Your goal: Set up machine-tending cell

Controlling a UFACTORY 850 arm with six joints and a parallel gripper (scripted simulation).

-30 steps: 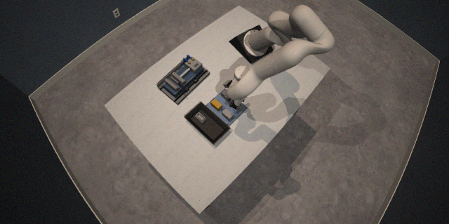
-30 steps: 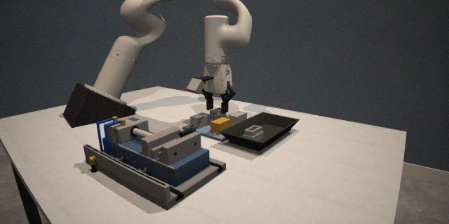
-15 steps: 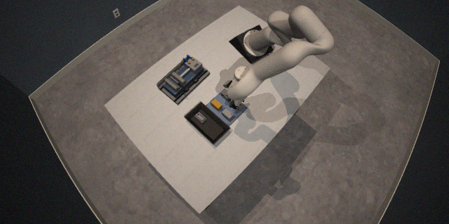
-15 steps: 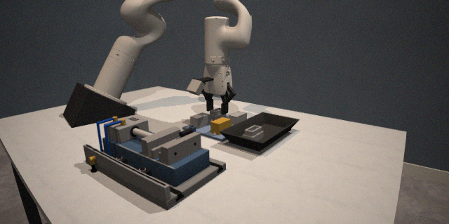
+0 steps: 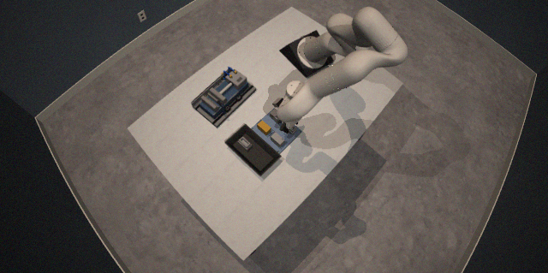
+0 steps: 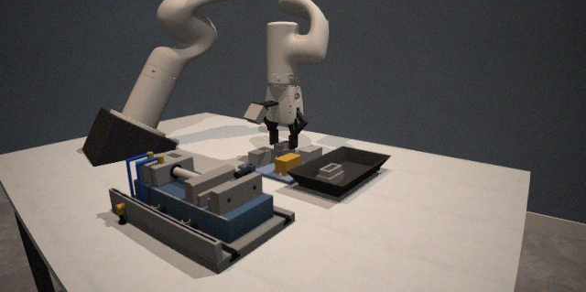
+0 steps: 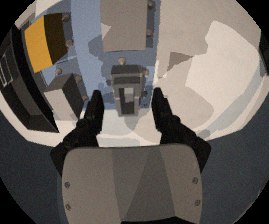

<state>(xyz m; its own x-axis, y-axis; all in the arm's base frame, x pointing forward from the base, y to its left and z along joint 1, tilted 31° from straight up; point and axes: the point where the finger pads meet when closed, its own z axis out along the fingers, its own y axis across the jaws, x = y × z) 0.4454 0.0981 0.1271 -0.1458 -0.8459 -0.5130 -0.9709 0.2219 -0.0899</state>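
Arm [image 6: 293, 49] is reaching down from a bent elbow, wrist pointing vertical, gripper [image 6: 284, 138] hanging partly open, gripping nothing.

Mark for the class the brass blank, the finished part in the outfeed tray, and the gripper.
brass blank [image 6: 287, 162], exterior view, front face.
finished part [image 6: 330, 170], exterior view, its top rim.
gripper [image 6: 283, 142], exterior view, midway between fingertips.

grey blanks [image 6: 310, 152], brass blank [image 6: 287, 162] on infeed plate [image 6: 267, 172]
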